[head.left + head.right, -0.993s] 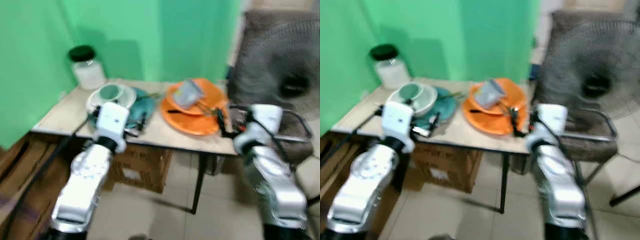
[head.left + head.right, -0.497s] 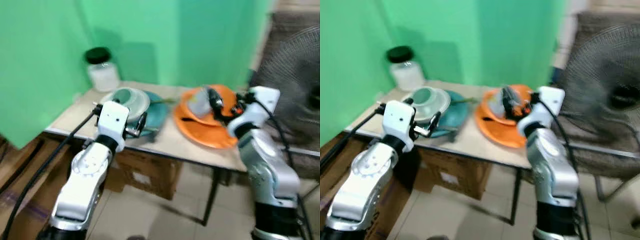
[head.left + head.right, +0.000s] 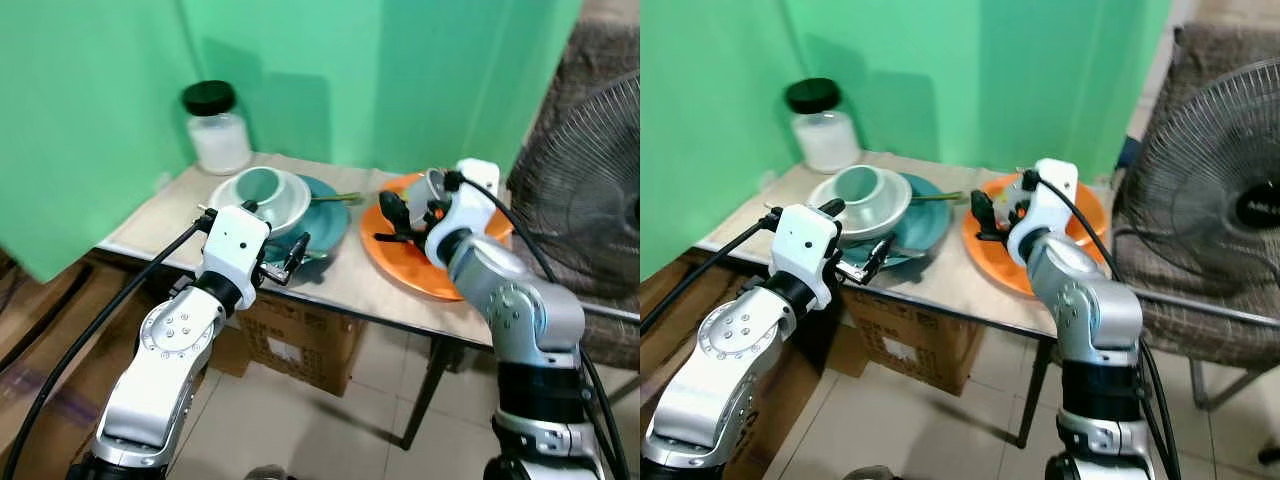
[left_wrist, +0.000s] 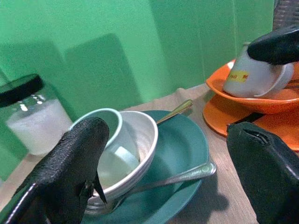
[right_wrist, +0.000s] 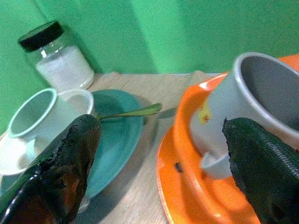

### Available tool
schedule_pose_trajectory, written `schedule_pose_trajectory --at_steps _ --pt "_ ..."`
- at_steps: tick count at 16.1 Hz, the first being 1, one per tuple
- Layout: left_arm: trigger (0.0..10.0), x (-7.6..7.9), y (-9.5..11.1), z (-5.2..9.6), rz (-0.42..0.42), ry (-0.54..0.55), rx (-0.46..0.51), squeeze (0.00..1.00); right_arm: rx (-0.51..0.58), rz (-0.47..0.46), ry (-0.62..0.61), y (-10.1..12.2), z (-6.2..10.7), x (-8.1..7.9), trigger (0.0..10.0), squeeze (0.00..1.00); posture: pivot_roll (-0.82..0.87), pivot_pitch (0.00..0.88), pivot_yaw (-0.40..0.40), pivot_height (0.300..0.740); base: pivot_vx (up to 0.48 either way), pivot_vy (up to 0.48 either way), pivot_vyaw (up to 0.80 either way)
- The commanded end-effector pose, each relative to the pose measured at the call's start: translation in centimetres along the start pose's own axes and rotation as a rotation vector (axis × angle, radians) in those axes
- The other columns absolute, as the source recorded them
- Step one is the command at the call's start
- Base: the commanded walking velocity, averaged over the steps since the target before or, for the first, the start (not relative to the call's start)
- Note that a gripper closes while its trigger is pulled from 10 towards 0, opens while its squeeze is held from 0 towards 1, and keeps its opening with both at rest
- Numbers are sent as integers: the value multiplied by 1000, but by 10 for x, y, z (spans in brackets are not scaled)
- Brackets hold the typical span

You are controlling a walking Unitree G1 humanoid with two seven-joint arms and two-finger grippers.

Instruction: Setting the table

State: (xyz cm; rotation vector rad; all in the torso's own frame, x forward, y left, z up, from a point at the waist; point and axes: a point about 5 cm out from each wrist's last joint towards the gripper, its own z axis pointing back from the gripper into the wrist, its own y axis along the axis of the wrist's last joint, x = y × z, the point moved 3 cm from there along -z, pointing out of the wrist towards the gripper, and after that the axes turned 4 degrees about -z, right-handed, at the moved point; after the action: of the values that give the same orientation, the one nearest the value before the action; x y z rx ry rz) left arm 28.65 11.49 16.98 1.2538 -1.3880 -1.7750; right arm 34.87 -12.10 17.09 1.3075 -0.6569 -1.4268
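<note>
Right wrist view: grey cup (image 5: 261, 100) tilted, mouth toward the pincer (image 5: 161, 154).

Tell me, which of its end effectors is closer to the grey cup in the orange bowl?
The right. The right end effector is open right at the grey cup, one finger in front of it. The left end effector, also open, is off by the teal plate.

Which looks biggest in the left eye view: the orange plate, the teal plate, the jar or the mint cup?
1. Orange plate, then teal plate, both partly hidden.
2. Jar.
3. Mint cup, partly sunk in its bowl.
</note>
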Motion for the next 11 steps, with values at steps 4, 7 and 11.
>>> schedule_pose_trajectory --at_steps 4,7,11 --pt "10000 25 -3 5 38 -200 -30 0 -127 -123 -151 -3 -3 16 10000 0 146 0 45 740 0 0 0" --pt "10000 29 -5 13 11 -290 -52 0 -79 -170 -172 13 -2 12 10000 0 150 0 41 740 0 0 0" --pt "10000 27 -8 13 4 -294 -66 0 -141 -185 -215 1 -8 10 10000 0 150 0 39 740 0 0 0"
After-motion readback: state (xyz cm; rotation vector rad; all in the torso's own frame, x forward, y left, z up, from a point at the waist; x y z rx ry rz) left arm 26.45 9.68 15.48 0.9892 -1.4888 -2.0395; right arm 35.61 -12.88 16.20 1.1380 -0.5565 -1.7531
